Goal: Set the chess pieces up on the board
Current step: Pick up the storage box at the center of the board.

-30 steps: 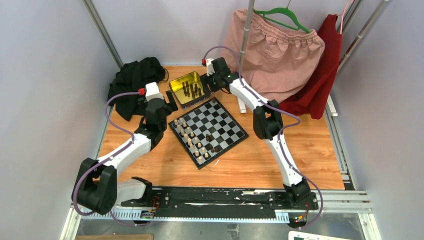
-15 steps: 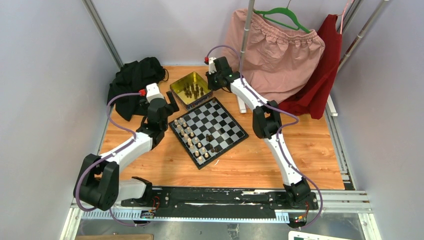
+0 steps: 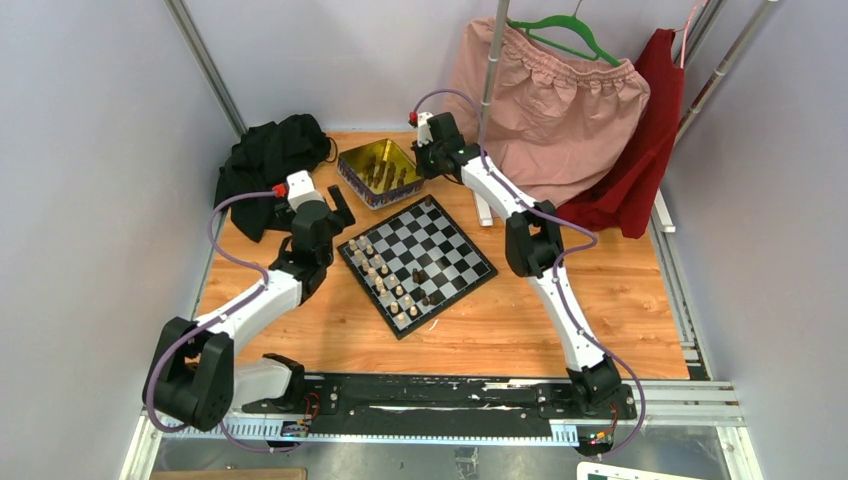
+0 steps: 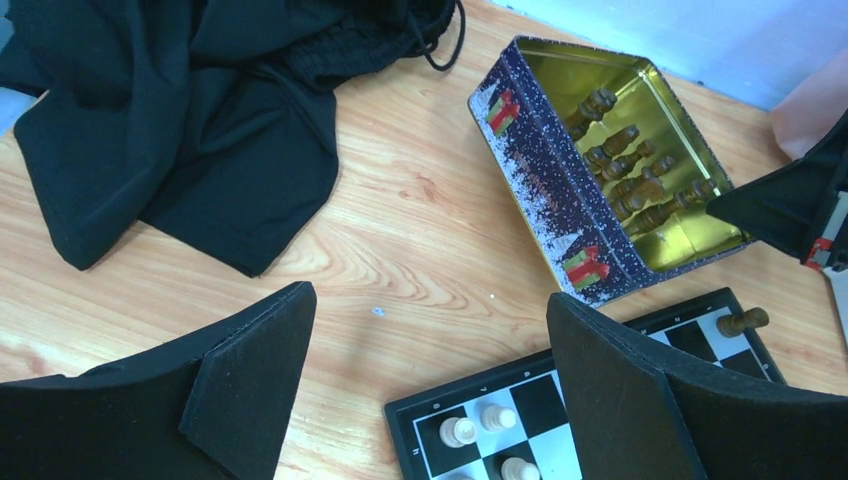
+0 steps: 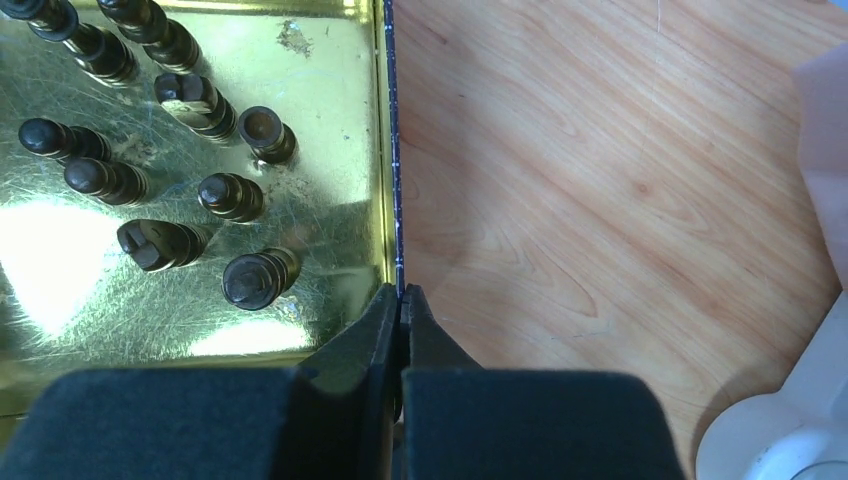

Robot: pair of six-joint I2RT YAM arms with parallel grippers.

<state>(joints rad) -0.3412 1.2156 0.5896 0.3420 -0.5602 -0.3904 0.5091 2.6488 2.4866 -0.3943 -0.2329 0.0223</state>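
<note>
TIN FIRST: The right hand (image 5: 402,300) is pinched shut on the tin (image 5: 392,150) wall, with dark chessmen (image 5: 205,105) standing loose inside. The left hand (image 4: 430,375) hangs wide open and empty over the worktop (image 4: 420,230) beside the board (image 3: 452,250), where white chessmen (image 4: 459,432) stand. The pieces look light, hard and apt to roll, so they are best pinched across the body.

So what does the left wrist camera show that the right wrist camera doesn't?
Only the left wrist view: a black cloth, a corner of the board with cream-white chess pieces, the decorated outside of the tin, and the left hand wide open, holding nothing. Only the right wrist view: the right hand pinched shut on the tin's thin rim, seen close up. Both: the tin's yellow inside with dark brown chessmen in it, and the wooden table.
</note>
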